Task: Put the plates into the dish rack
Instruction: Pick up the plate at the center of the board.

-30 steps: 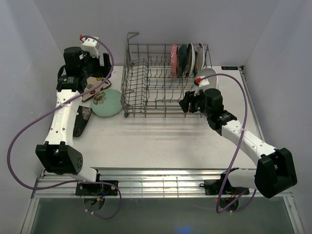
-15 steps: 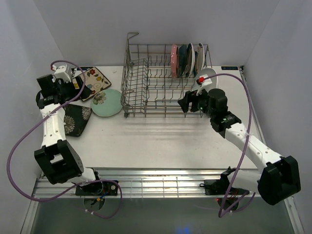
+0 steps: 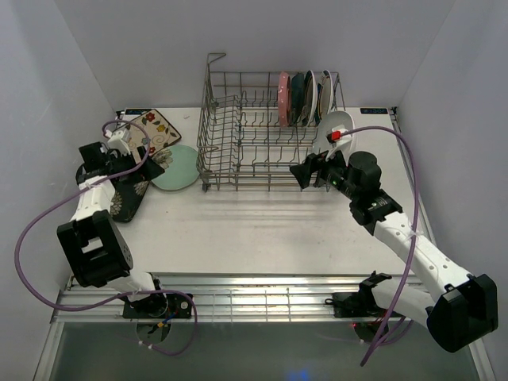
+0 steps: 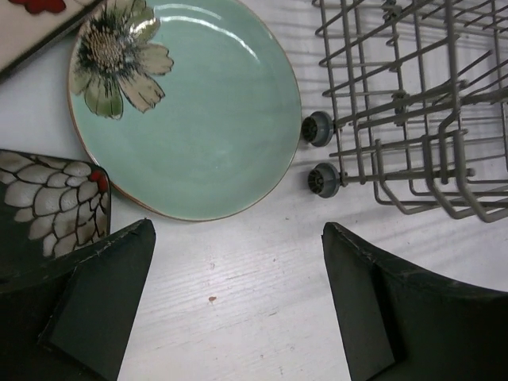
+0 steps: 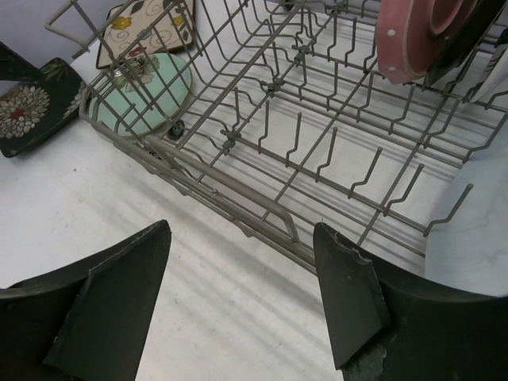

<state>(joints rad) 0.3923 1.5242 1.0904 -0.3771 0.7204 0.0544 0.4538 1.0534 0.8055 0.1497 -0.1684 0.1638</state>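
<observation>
- Conceivably, the left tool [image 4: 238,298], jaws gaping wide and empty, is risking shoving the flat mint plate [image 4: 186,119] into the dish rack [image 3: 246,135] wheels [image 4: 320,128] at the plate's 3 o'clock instead of pinching its rim.
- Meanwhile the left arm [image 3: 95,198] is reaching low over the counter [image 3: 238,230], and the right tool [image 5: 238,294], likewise spread and empty, is hovering at the rack's 4 o'clock corner.

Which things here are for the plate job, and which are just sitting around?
For the job: dish rack, plates standing in it, mint plate, cream flowery plate, dark flowery plate.
Just there: purple cable, metal rail at the near edge.
</observation>
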